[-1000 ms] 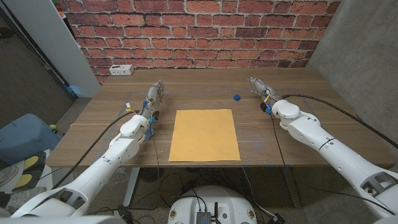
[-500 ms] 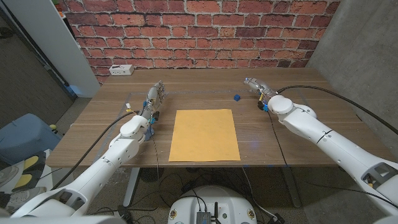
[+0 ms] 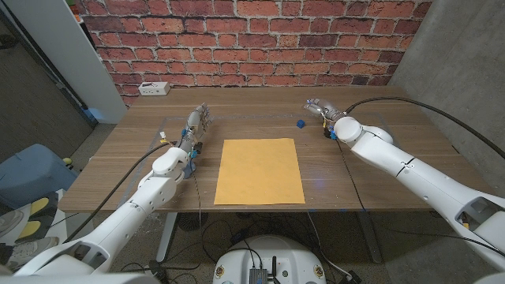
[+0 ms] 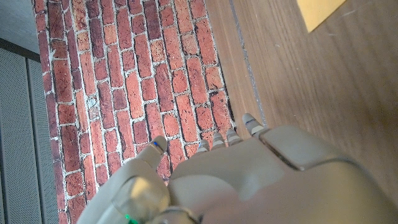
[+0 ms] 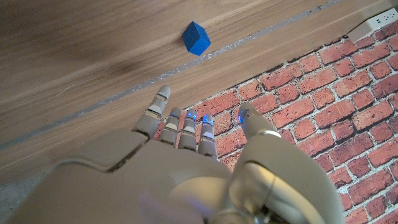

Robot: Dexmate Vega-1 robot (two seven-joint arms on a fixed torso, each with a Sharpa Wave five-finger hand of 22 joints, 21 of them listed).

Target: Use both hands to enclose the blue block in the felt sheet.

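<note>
Ahead of your right hand's (image 5: 186, 174) pale grey fingers (image 5: 163, 99), whose tips glow blue, sits a bright blue block (image 5: 196, 38) on brown wood-grain table (image 3: 371, 170). You have a mustard-yellow felt sheet (image 3: 259, 170) lying inward of your beige left hand's (image 3: 195, 126) fingers, and a red brick wall (image 3: 252, 43) with pale mortar beyond the fingertips.

Both arms white, glossy rounded shells, black cables running along them. Left hand (image 3: 196, 124) and right hand (image 3: 319, 106) beige-grey, segmented fingers; right fingertips (image 5: 191, 115) glow blue, blue fittings behind each wrist.
</note>
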